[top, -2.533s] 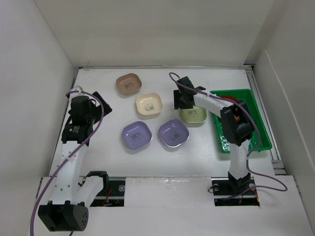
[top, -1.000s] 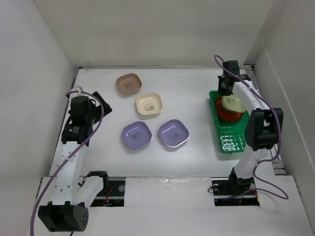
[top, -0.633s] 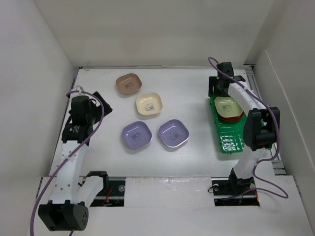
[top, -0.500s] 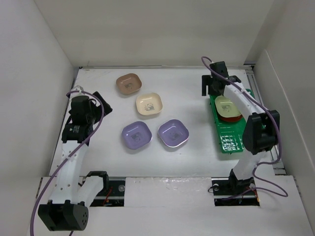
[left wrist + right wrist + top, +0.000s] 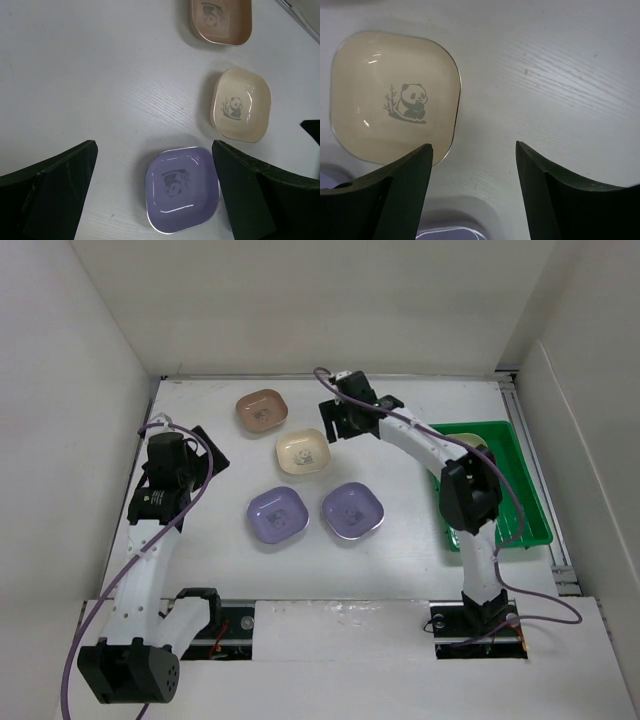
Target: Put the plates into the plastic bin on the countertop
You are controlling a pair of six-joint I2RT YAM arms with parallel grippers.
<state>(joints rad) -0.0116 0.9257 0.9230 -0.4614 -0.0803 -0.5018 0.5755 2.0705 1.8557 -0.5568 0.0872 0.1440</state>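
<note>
Four plates lie on the white countertop (image 5: 400, 560): a tan-brown one (image 5: 262, 410), a cream one (image 5: 302, 452) and two lavender ones (image 5: 277, 513) (image 5: 352, 509). My right gripper (image 5: 335, 422) is open and empty, low over the counter just right of the cream plate (image 5: 395, 97); a lavender rim (image 5: 445, 232) shows below it. The green plastic bin (image 5: 522, 472) sits at the right, partly behind my right arm, with a pale plate (image 5: 478, 444) inside; the red plates are hidden. My left gripper (image 5: 203, 447) is open and empty, high over the counter left of the left lavender plate (image 5: 182, 189).
White walls close in the counter at the back and on both sides. A metal rail (image 5: 560, 560) runs along the right edge beside the bin. The cream plate (image 5: 242, 104) and tan plate (image 5: 221, 20) show in the left wrist view.
My right gripper carried the sage green plate to the bin, left it on the red plates there, then swung left, empty, to the cream plate. The left arm barely moved.
</note>
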